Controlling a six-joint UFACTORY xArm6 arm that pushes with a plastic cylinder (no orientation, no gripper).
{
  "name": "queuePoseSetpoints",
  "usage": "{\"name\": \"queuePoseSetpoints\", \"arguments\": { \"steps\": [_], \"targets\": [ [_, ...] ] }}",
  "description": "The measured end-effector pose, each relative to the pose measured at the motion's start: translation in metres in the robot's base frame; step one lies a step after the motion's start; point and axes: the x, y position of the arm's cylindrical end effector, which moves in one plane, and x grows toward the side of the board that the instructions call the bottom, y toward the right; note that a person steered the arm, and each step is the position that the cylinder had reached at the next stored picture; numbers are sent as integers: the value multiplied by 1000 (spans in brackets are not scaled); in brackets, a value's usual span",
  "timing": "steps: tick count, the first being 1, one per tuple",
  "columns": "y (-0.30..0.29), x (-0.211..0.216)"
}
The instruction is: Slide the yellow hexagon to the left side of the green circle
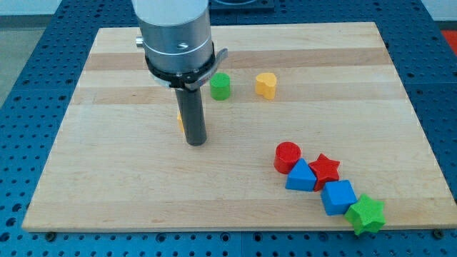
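The green circle (221, 86) stands on the wooden board (107, 178), in the upper middle of the view. Only a thin yellow-orange sliver of a block (180, 119) shows at the left edge of my rod; it seems to be the yellow hexagon, and its shape is hidden behind the rod. It lies below and to the left of the green circle. My tip (196, 142) rests on the board right beside this sliver, below and left of the green circle.
A yellow heart (265, 84) sits right of the green circle. At the lower right, a red circle (288, 157), a blue triangle (300, 176), a red star (326, 168), a blue cube (338, 197) and a green star (367, 213) lie clustered.
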Motion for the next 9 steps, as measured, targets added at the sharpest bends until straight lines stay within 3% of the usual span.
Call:
{"name": "queuePoseSetpoints", "arguments": {
  "steps": [2,4,9],
  "targets": [
    [-1,-16],
    [-1,-73],
    [-33,-50]
  ]
}}
